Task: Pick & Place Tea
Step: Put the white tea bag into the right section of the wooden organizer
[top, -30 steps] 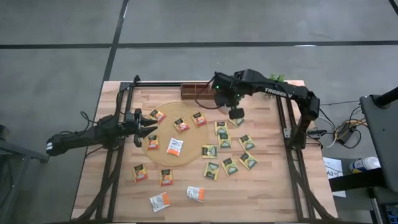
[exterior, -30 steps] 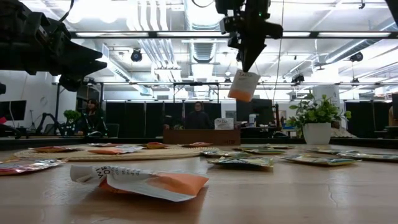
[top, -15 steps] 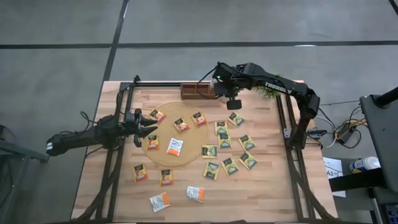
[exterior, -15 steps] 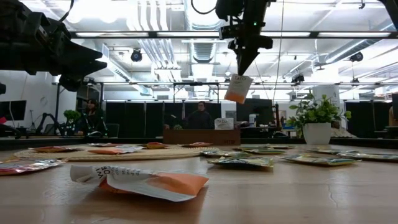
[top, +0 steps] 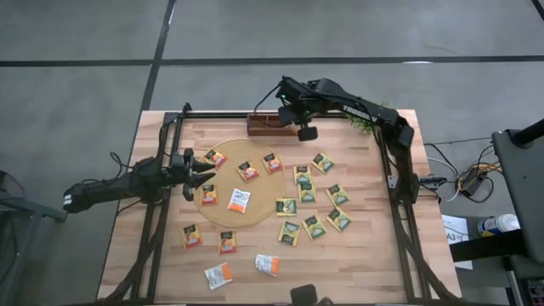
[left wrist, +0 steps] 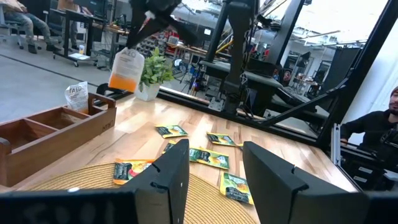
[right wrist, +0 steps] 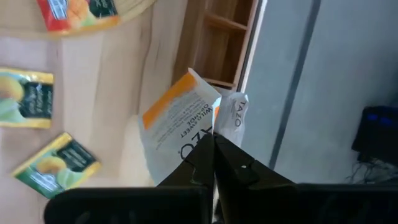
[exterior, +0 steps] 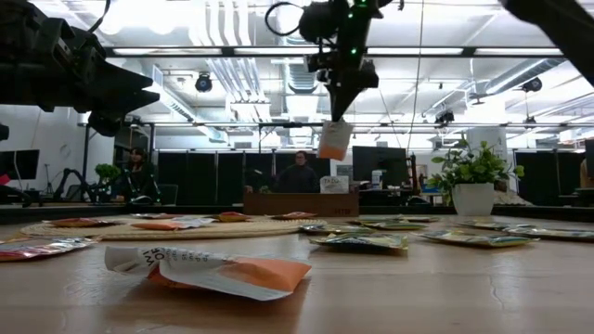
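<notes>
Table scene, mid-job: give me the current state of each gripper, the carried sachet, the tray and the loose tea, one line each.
Right gripper: shut on a sachet, raised over the tray.
White-and-orange sachet: hanging from the right gripper, clear of the table.
Wooden tray: at the table's far edge, one white sachet standing in an end compartment.
Left gripper: open, empty, at the mat's edge.
Round mat: flat, several sachets on it.
Other sachets: lying loose on the table.
</notes>
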Robot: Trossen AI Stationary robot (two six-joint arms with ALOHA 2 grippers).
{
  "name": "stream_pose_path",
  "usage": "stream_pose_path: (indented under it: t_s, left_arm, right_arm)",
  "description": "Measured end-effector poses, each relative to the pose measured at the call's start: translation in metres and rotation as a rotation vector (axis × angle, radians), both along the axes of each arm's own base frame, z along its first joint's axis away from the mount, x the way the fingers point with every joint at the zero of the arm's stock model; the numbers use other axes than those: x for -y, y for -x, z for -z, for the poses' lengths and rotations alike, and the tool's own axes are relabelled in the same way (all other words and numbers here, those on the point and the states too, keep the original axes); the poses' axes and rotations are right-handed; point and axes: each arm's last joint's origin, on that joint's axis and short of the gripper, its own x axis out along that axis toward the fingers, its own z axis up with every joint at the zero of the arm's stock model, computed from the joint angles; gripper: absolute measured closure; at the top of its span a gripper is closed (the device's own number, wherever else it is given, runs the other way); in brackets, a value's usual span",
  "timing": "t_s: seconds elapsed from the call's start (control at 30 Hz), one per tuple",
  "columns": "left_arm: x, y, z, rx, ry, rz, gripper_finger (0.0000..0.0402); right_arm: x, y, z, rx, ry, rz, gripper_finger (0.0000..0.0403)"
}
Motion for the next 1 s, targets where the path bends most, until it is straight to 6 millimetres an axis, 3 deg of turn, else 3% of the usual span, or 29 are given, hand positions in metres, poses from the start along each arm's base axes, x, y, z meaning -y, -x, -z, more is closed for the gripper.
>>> stream_pose_path:
  t_s: [0.57, 1.0]
  left_arm:
    - [0.000, 0.000, 0.000, 0.000, 0.000, 0.000, 0.0257]
    - [0.000, 0.000, 0.000, 0.000, 0.000, 0.000, 0.0257]
  right_arm:
    - [0.039, -0.019, 0.040, -0.181, 0.021, -0.057, 0.0395]
    - [0.051, -0.024, 0.043, -0.175, 0.129, -0.090, 0.0395]
